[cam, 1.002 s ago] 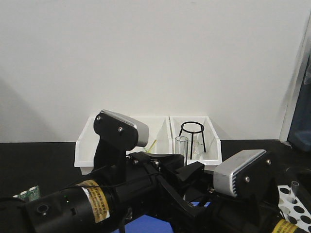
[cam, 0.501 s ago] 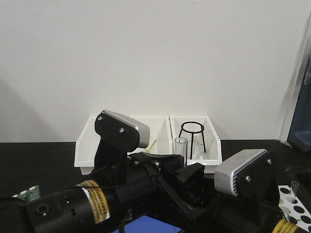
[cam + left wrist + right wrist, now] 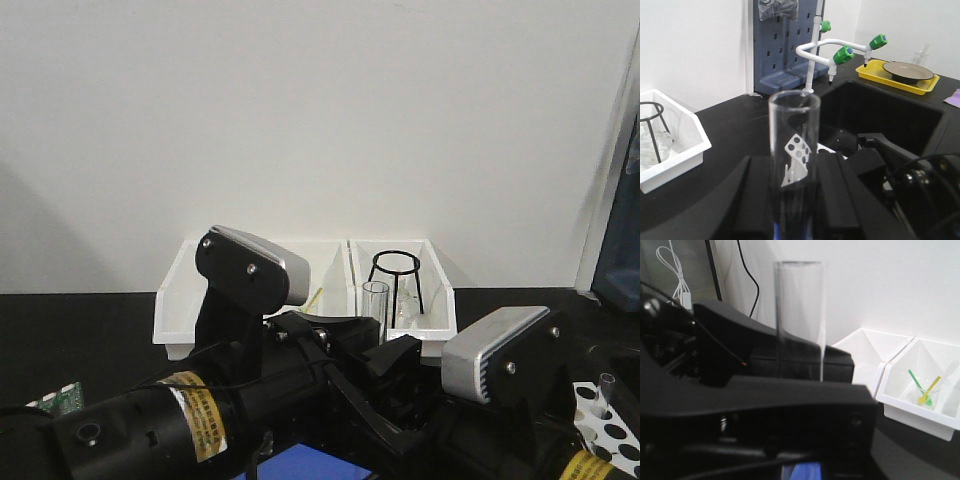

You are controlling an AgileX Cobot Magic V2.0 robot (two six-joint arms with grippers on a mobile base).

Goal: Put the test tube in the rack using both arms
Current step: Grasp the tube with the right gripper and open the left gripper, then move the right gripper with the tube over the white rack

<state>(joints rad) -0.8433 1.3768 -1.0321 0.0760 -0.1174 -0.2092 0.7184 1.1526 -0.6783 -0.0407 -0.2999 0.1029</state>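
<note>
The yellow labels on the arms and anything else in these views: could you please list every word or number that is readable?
Left arm, yellow label: black print, too small and blurred to read.
Right arm, yellow label: cut off by the frame edge, unreadable.
No other legible text in any view.

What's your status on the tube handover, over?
Left gripper shut on test tube, tube upright. Right gripper alongside it, grip unclear. Rack at far right, beyond right arm.
</note>
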